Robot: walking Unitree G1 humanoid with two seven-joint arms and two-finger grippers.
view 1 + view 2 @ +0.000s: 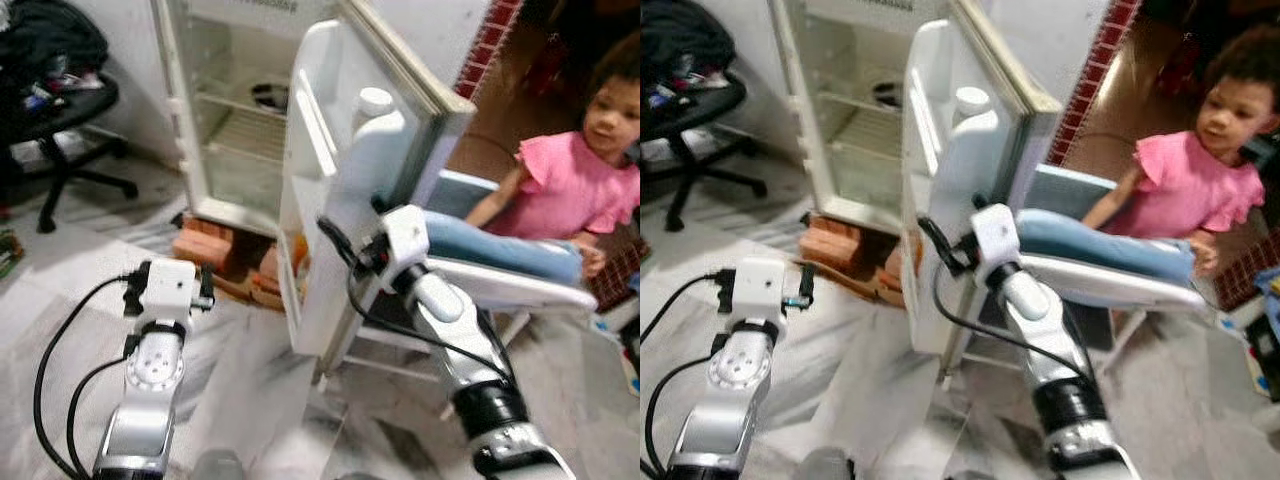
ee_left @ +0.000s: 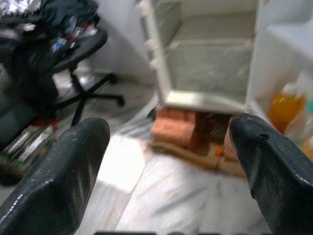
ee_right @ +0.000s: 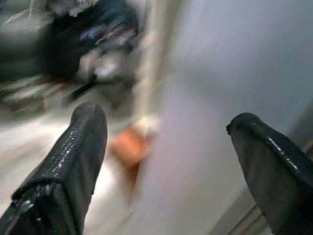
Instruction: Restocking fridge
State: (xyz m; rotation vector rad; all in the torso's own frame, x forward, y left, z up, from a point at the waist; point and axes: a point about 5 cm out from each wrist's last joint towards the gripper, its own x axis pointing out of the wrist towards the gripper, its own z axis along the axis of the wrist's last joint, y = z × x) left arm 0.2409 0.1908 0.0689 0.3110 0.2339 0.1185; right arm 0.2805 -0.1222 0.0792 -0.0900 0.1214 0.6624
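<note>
From the head views the right gripper [image 1: 365, 235] is close against the open fridge's [image 1: 240, 110] door, while both wrist views show wide-spread fingers [image 2: 73, 166], the left gripper [image 2: 166, 161] idle over the floor.

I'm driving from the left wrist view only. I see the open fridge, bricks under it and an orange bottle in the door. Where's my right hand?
Observer: The right hand is raised close against the open fridge door, just below a white jug that stands in the door.
Operator: Is it gripping anything?
Observer: No. Its fingers are spread apart, with a blurred pale surface close in front of them.
Operator: Anyone near the fridge?
Observer: Yes. A person in a pink top sits on a white chair just behind the door, on the robot's right.
</note>
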